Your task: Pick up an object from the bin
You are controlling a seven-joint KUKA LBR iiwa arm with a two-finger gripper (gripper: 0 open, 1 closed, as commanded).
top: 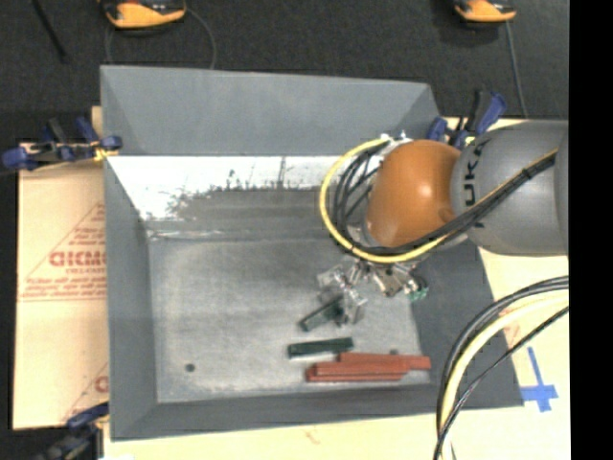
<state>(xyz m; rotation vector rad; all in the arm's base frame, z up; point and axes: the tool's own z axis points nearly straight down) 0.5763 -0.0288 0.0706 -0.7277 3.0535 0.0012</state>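
Camera view from above has the gripper [347,293] low over the right part of the bin [127,295], hanging beneath the arm's orange cover [412,195] and its loop of yellow and black cables [331,199]. A short dark green stick [320,318] lies tilted on the floor, its upper end reaching right up to the gripper's metal tip and its lower end pointing down and to the left. Whether the tip touches the stick or merely stands above it cannot be told, and whether the gripper is wide, narrow or closed on anything cannot be made out either, as its end is a small tangle of bright metal. Just below the stick, apart from it, a second dark green bar [321,350] lies nearly level. Close beneath that one two longer red-brown bars run side by side along the foot of the bin's near wall, their right ends close to the right wall. A small green bit [419,295] shows at the gripper's right side, and it is unclear whether it is loose or fixed to the wrist. The orange cover and the grey arm hide the bin's right rear corner and part of its right wall. A tiny dark speck [189,368] sits on the floor at the left. The left of the floor lies bare and open, whereas the pieces spread from near the middle to the near right corner, only the red-brown ones close to two walls.
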